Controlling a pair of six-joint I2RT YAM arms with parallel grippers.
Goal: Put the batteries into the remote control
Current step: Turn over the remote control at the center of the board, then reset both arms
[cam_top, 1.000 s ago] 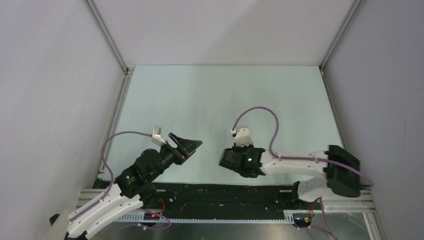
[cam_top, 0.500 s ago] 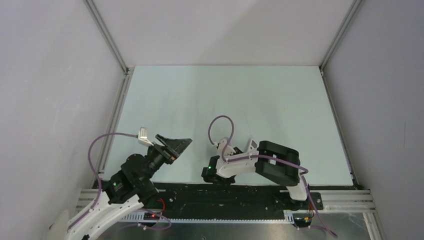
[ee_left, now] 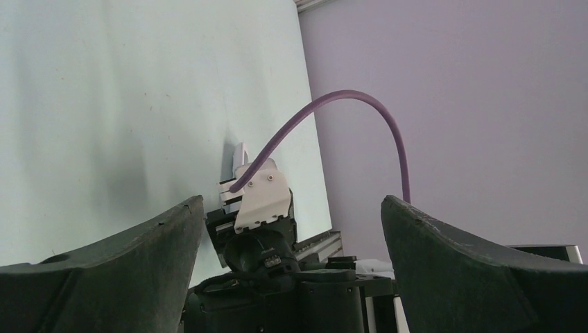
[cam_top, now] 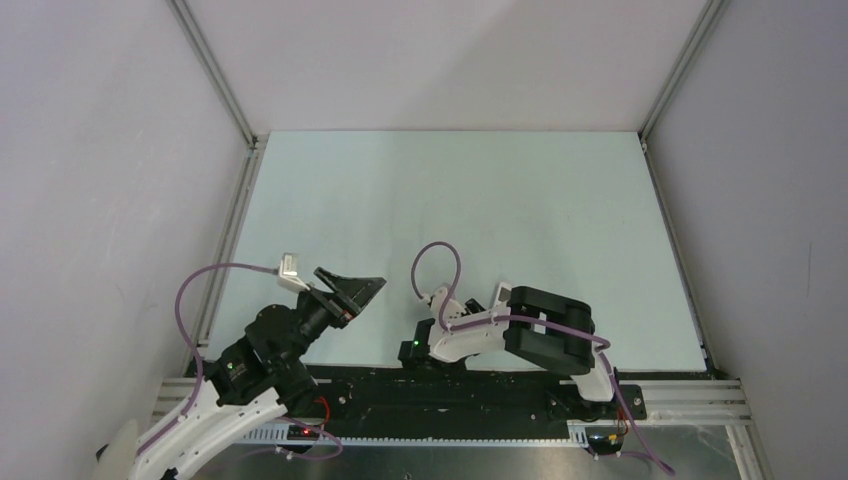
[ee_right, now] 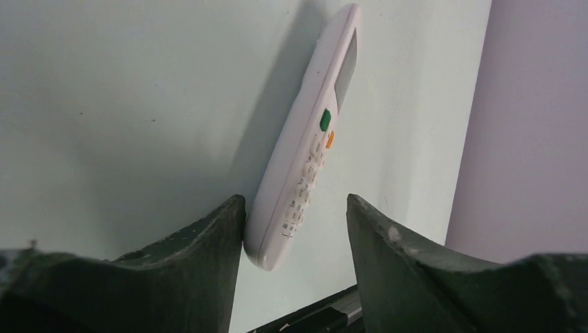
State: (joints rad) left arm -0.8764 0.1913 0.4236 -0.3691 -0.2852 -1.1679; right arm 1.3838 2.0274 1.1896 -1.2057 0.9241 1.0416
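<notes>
**Item:** remote control (ee_right: 305, 146), white and slim, with the display end far and the button face toward the wrist camera.
**Position:** it is on the pale table (cam_top: 450, 190) near the front edge, partly hidden beneath the right arm in the top view. Its near end sits between the right gripper (ee_right: 295, 200) fingers, against one finger and clear of the other.
**Right claw:** released, clamping nothing.
**Left gripper** (cam_top: 352, 288)**:** spread wide, empty.
**Batteries:** not in view.
**Handling note:** probably a regrasp. Centre both pads across the narrow width and close evenly so the handset does not skid sideways. Then bring the back recess upward.
</notes>
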